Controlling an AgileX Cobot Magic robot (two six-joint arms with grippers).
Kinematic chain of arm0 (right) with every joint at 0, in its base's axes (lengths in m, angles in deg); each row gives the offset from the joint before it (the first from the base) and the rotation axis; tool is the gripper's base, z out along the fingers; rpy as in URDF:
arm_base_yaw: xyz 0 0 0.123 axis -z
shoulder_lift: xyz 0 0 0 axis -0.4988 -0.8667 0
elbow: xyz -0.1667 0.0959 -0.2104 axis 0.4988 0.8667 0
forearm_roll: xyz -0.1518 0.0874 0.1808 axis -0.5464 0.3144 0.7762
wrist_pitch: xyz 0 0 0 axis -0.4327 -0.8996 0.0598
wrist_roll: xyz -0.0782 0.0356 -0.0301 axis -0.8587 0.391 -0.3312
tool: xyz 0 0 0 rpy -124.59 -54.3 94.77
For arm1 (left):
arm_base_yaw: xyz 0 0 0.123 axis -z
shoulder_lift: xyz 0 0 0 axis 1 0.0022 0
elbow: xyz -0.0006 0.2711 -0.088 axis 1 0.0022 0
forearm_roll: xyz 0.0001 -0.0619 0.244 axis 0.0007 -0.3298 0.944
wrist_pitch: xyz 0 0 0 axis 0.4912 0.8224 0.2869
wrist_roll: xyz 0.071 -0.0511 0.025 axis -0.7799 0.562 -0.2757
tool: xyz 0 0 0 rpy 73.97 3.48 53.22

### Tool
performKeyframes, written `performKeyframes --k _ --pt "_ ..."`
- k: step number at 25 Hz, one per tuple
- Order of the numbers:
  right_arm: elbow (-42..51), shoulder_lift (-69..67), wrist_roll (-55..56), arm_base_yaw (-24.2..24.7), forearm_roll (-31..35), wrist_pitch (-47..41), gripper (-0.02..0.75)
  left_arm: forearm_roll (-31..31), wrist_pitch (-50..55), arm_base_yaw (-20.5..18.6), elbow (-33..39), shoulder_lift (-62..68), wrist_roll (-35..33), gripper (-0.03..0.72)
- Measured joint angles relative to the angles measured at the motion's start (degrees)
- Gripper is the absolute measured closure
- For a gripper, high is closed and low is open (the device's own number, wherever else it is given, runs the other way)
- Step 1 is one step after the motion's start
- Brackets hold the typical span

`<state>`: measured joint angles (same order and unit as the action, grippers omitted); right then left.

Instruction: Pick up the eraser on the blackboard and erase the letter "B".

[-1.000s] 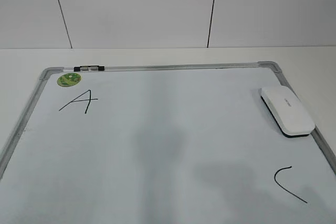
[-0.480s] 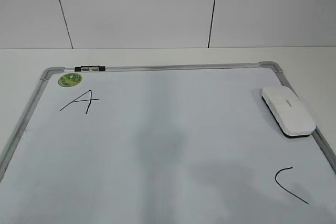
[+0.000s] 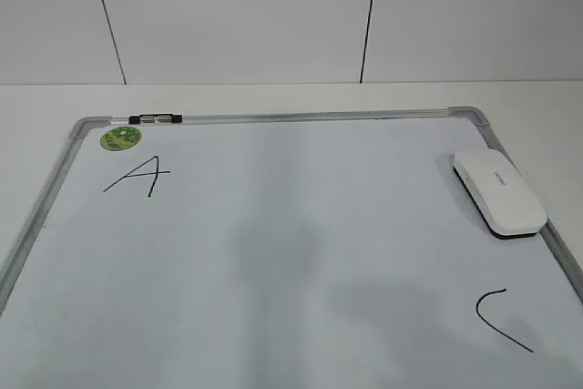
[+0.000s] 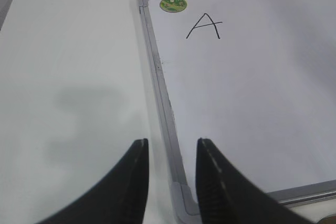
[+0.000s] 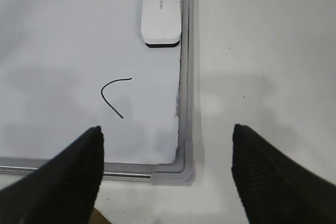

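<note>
Bench (image 3: 36, 102): white, flat, backed by a white panelled wall (image 3: 237, 15) with dark seams.

Blackboard (image 3: 273, 225): large white dry-erase board in a grey metal frame with rounded grey corners, lying flat on the bench. A round green sticker (image 3: 120, 138) sits in its far left corner. A small black-and-clear clip (image 3: 155, 118) lies along the far frame rail, just beside the sticker.

Markings on the board: a black "A" (image 3: 138, 176) near the sticker; a black "C" (image 3: 501, 318) toward the near right. No "B" can be made out in any view.

Eraser (image 3: 498, 193): white glossy oblong block with a thin dark base, resting on the board surface against the right frame rail, beyond the "C" and well apart from the "A".

Left gripper (image 4: 170, 153): black fingers (image 4: 134, 182) parted by a narrow gap, holding nothing, poised over the board's near left corner and the bench beside it.

Right gripper (image 5: 168, 145): fingers (image 5: 73, 177) spread wide, empty, above the board's near right corner, with the "C" and the eraser ahead of it.
</note>
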<state>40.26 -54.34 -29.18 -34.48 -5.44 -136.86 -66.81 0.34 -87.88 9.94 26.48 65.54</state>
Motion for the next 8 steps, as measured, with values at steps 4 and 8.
performKeyframes --k 4,8 --pt "0.0 0.0 0.0 0.0 0.0 0.0 0.153 0.0 0.0 0.0 0.0 0.0 0.0 0.451" --pt "0.0 0.0 0.0 0.0 0.0 0.0 0.153 0.0 0.0 0.0 0.0 0.0 0.0 0.451"
